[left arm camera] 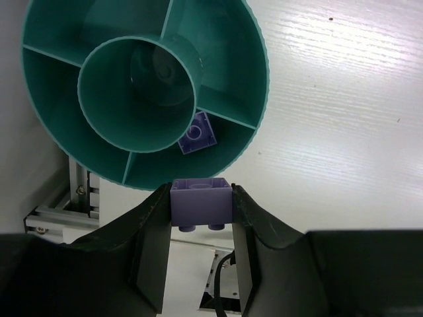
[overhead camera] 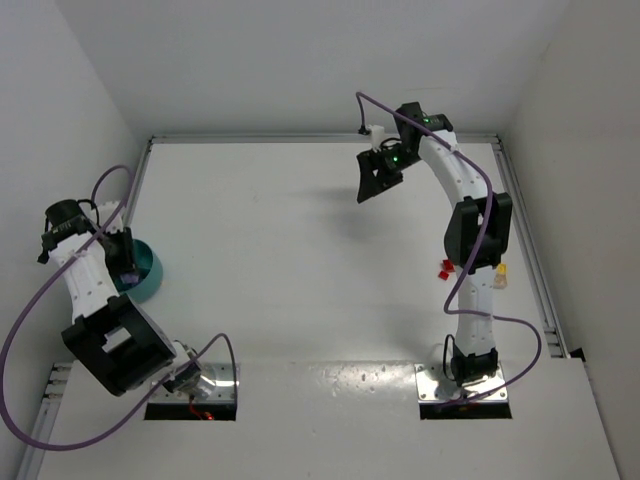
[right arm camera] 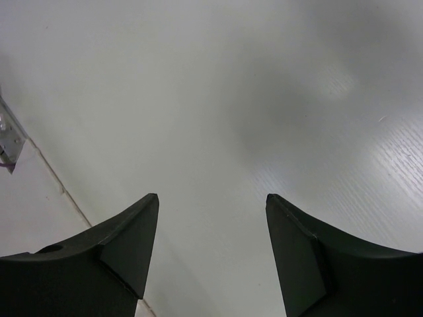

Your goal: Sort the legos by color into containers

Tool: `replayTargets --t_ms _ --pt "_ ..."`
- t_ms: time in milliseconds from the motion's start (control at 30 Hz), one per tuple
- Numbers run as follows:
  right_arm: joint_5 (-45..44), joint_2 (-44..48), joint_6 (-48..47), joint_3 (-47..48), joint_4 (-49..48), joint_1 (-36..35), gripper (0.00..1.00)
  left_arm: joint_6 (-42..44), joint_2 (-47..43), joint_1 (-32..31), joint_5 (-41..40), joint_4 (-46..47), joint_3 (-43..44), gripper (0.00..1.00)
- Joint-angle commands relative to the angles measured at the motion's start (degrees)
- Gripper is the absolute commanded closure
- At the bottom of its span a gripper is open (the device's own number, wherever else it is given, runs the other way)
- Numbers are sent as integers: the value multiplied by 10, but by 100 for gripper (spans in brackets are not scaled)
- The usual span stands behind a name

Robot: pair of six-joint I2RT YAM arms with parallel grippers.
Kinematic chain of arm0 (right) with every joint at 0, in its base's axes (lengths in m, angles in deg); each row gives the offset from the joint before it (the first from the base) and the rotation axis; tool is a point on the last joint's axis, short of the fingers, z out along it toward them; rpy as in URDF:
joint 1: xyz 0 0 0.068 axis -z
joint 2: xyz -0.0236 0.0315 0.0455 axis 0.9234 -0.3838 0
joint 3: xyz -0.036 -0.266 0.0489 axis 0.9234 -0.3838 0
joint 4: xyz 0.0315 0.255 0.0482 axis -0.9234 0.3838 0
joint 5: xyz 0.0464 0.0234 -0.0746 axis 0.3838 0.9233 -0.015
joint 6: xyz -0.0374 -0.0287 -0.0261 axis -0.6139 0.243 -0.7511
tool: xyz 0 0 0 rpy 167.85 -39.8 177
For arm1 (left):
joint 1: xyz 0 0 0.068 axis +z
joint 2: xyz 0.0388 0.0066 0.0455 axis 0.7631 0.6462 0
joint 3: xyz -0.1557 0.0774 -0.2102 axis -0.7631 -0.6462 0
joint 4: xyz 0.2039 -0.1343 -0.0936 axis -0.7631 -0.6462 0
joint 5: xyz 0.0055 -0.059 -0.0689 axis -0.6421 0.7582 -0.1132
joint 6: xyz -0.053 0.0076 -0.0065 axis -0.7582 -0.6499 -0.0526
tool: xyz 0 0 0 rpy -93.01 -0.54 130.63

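My left gripper [left arm camera: 201, 198] is shut on a pale purple lego [left arm camera: 201, 202], held just above the near rim of the round teal container [left arm camera: 258, 79]. A second purple lego [left arm camera: 197, 133] lies in one outer compartment of that container. From above, the container [overhead camera: 148, 272] shows at the table's left edge, partly hidden by the left arm. A red lego [overhead camera: 446, 268] and a yellow lego [overhead camera: 500, 274] lie on the table beside the right arm. My right gripper [right arm camera: 211, 198] hangs open over bare table just right of the middle, toward the back, nothing between its fingers.
White walls close in the table on the left, back and right. Metal rails run along the table's edges [overhead camera: 525, 230]. Silver base plates [overhead camera: 465, 385] sit at the near edge. A purple cable [overhead camera: 110, 195] loops beside the left arm.
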State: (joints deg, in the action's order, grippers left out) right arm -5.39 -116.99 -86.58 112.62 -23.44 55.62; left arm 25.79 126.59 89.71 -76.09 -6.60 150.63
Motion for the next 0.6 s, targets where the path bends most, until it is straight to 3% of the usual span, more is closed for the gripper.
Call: replayTargets --t_ms 0,367,567 --pt "-4 12 -10 -1 -5 -3 33 -1 2 6 0 17 3 67" --pt "-4 17 -16 -11 -5 -3 33 -1 2 12 -16 42 -2 57" --pt "-4 23 -21 -16 -5 -3 33 -1 2 12 -16 47 -2 45"
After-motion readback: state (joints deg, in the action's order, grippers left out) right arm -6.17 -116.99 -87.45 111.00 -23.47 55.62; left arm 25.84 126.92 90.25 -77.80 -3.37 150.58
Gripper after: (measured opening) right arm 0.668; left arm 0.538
